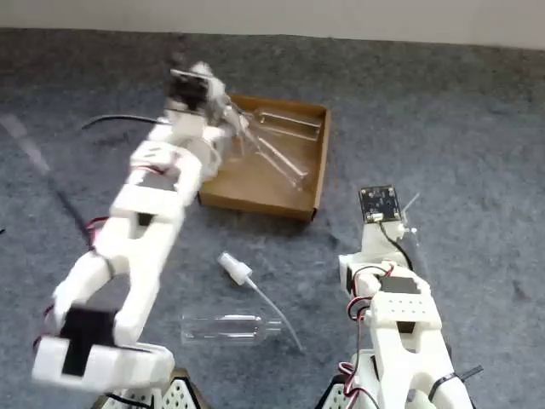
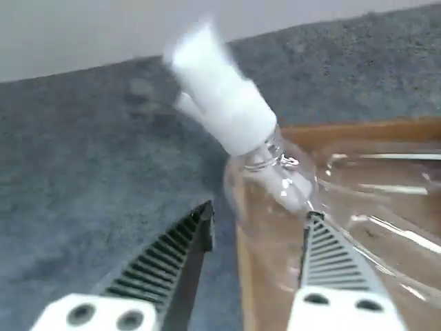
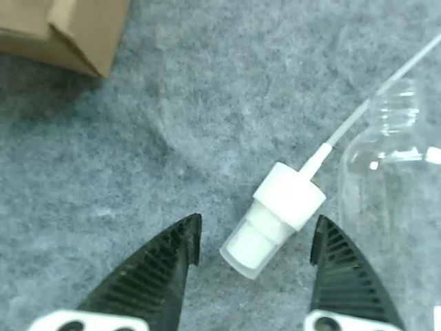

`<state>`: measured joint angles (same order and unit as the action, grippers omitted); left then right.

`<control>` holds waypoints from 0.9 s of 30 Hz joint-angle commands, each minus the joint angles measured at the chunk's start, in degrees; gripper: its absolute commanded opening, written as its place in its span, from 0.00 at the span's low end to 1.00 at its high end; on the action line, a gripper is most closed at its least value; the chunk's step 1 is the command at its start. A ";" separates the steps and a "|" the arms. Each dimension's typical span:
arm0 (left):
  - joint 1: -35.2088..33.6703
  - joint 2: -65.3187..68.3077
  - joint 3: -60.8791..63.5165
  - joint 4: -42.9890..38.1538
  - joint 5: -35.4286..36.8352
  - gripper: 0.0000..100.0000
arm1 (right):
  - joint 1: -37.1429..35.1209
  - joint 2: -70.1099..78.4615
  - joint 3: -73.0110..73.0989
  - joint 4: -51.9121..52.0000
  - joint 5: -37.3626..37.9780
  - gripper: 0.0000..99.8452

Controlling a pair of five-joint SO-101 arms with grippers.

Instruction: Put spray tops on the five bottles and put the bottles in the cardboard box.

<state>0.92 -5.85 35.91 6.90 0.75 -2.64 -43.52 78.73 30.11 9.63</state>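
Note:
My left gripper [image 2: 258, 217] [image 1: 228, 119] is open at the left edge of the cardboard box [image 1: 311, 183] [image 2: 358, 131]. A clear bottle [image 2: 289, 200] with a white spray top [image 2: 220, 89] leans over that edge, its neck between my spread fingers. More clear bottles [image 1: 285, 149] lie inside the box. On the carpet, a loose white spray top [image 3: 275, 217] [image 1: 236, 269] with its thin tube lies beside an uncapped clear bottle [image 3: 389, 172] [image 1: 228, 328]. My right gripper [image 3: 255, 241] [image 1: 396, 223] is open, low to the right of them and pointed at a second loose top.
Grey carpet [image 1: 460, 111] covers the whole work surface. A corner of the box [image 3: 65, 38] shows beyond the right gripper. Both arm bases stand at the near edge, with open carpet right of the box.

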 commanded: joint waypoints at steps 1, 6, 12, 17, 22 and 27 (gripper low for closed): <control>-4.97 -12.62 -5.41 6.15 0.00 0.00 | 0.31 -1.45 -0.13 -1.10 0.53 0.22; -9.19 -14.46 -7.69 9.23 0.09 0.00 | 0.40 -1.45 -0.13 -1.10 0.53 0.22; -9.98 -14.46 -5.49 9.23 0.09 0.00 | 0.40 -1.45 -0.13 -1.10 0.53 0.22; -10.33 -14.46 -1.36 9.23 0.18 0.00 | 0.40 -1.45 -0.13 -1.10 0.53 0.22; -10.42 -14.46 8.48 9.23 0.18 0.00 | 0.40 -1.45 -0.13 -1.10 0.53 0.22; -11.12 -14.90 18.59 9.23 0.09 0.01 | 0.40 -1.19 -0.40 -0.84 0.53 0.22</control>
<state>-8.84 -17.80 49.45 15.96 0.66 -2.64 -43.52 78.73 30.11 9.63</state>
